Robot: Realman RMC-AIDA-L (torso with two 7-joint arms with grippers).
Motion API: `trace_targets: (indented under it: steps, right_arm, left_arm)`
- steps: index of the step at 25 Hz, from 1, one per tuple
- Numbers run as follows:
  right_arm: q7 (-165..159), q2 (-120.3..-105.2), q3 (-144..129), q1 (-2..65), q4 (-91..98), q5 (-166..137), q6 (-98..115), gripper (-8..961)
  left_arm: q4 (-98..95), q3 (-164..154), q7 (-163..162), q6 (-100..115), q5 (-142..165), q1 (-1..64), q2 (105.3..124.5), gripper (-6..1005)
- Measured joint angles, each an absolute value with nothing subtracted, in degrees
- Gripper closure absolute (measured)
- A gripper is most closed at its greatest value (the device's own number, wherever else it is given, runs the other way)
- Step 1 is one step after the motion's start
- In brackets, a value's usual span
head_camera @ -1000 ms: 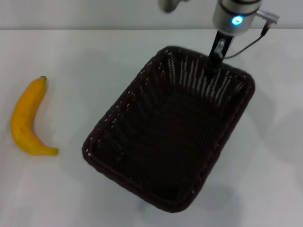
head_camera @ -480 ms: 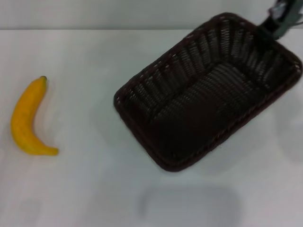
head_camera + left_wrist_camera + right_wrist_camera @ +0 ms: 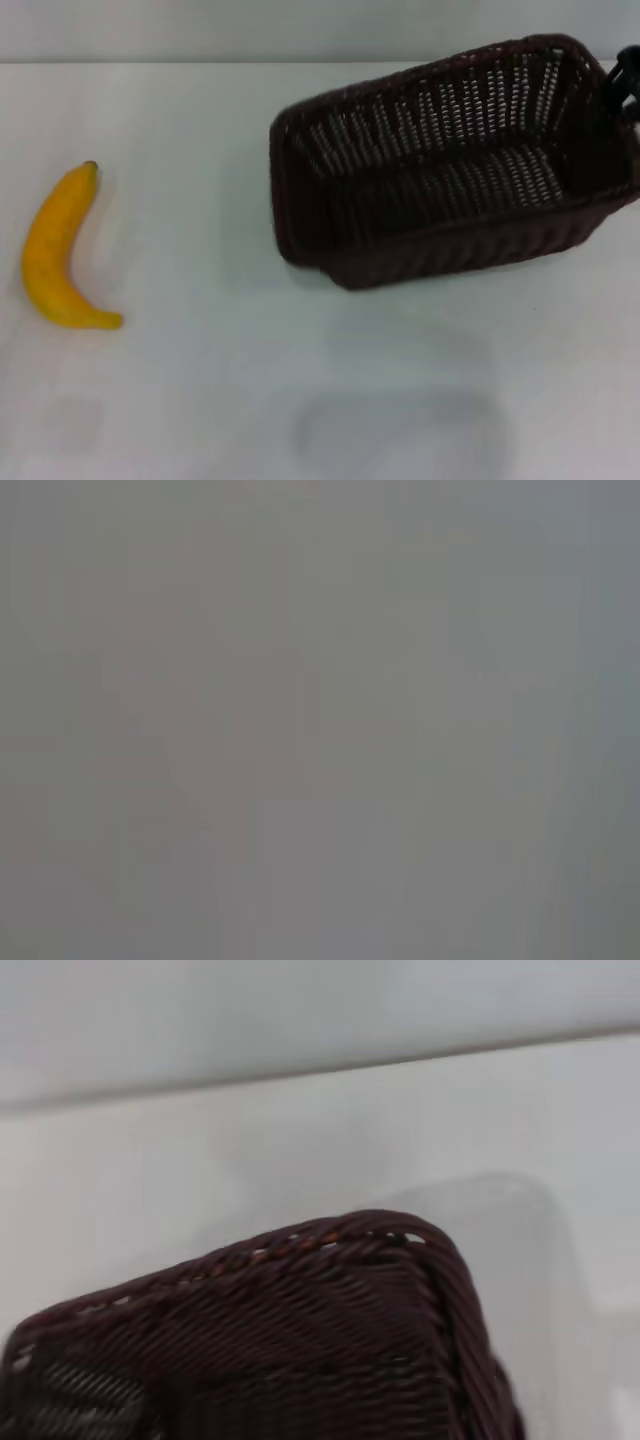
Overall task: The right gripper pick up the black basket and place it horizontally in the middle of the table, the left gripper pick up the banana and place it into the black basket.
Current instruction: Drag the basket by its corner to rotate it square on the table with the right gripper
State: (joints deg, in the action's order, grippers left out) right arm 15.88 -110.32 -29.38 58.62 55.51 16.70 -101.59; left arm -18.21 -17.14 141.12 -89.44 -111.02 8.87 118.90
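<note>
Head view shows the right gripper (image 3: pixel 627 80) at the far right edge, clamping the tilted, lifted black basket (image 3: pixel 450 170) by its end rim.

The dark woven wicker basket (image 3: pixel 450 180) ran past the frame's right edge, where only a sliver of the right gripper (image 3: pixel 627 75) showed, its jaws unreadable. The left wrist view was blank grey.

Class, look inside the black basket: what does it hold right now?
The black basket, tipped with its opening facing the camera, shows only its own woven floor and walls. The banana lies apart on the table. The near wall hides a strip of the floor.
</note>
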Motion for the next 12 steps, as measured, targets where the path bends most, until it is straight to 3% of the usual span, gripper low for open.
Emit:
trace_targets:
  steps: [3, 7, 12]
  right_arm:
    - [14.7, -111.79, -30.9, 54.5, 57.8, 20.2, -101.7, 773]
    - [14.2, -115.04, -35.4, 51.2, 63.2, 20.1, -102.3, 774]
    - [12.2, -115.96, -41.9, 48.1, 67.6, 20.1, -102.6, 775]
  left_arm:
    - [-18.5, -17.1, 141.1, -89.4, -111.0, 9.1, 118.78, 139]
    - [-18.7, -17.1, 141.1, -89.1, -111.0, 9.9, 118.60, 139]
    - [-18.9, -17.1, 141.1, -88.1, -111.0, 10.9, 118.41, 140]
